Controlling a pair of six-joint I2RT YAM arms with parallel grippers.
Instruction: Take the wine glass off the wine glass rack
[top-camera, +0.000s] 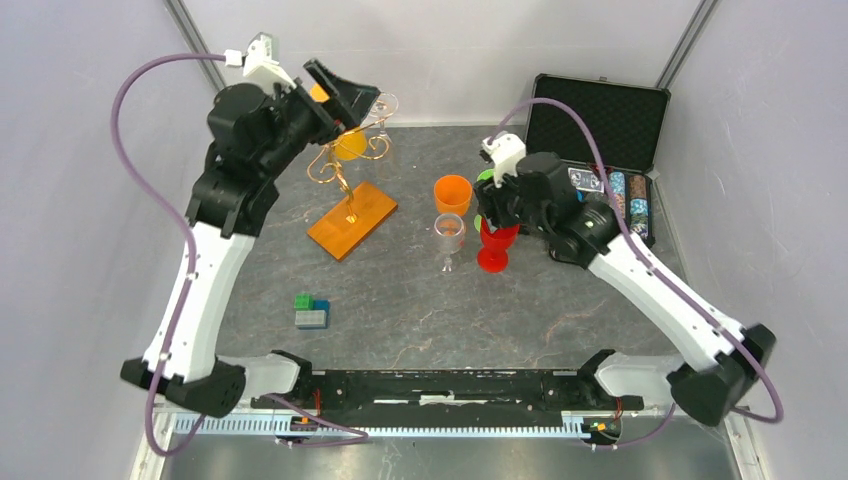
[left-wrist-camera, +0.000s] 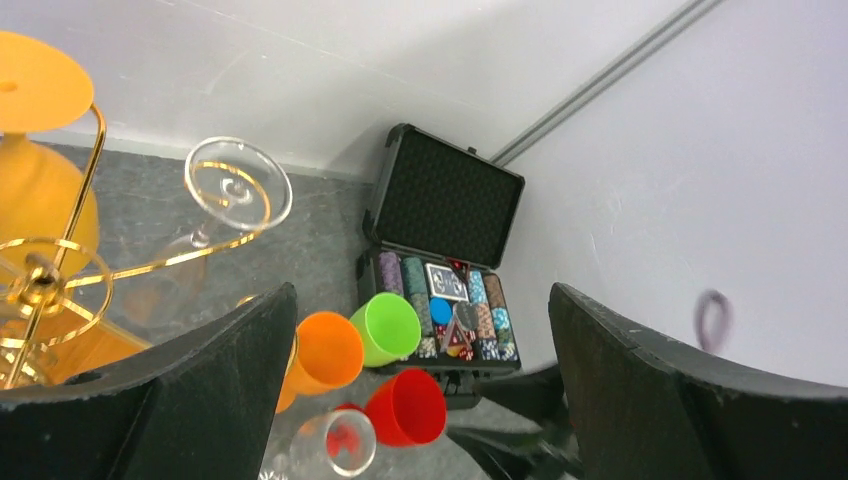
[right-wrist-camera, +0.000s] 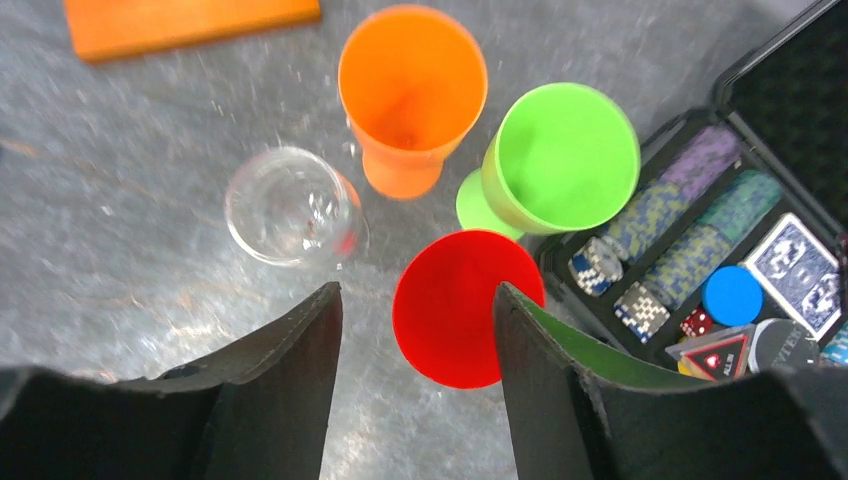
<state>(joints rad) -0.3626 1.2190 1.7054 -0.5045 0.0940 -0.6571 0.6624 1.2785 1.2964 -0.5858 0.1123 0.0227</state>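
Gold wire apt to snag: hovered left gripper (left-wrist-camera: 422, 300), jaws wide apart, beside yellow wine glass (top-camera: 350, 146) hanging on wine glass rack (top-camera: 352, 222) toward table's (top-camera: 420, 300) far-left corner, right gripper (right-wrist-camera: 415, 295) parted over red glass (right-wrist-camera: 450, 320); probably risked toppling rack by tugging sideways.

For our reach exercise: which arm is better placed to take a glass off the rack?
Left. The left gripper is open, up by the rack and its hanging yellow glass. The right gripper is over the red glass, well away.

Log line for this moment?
left gripper: open, at wine glass rack top | right gripper: open, over red glass | on rack: yellow glass, clear glass
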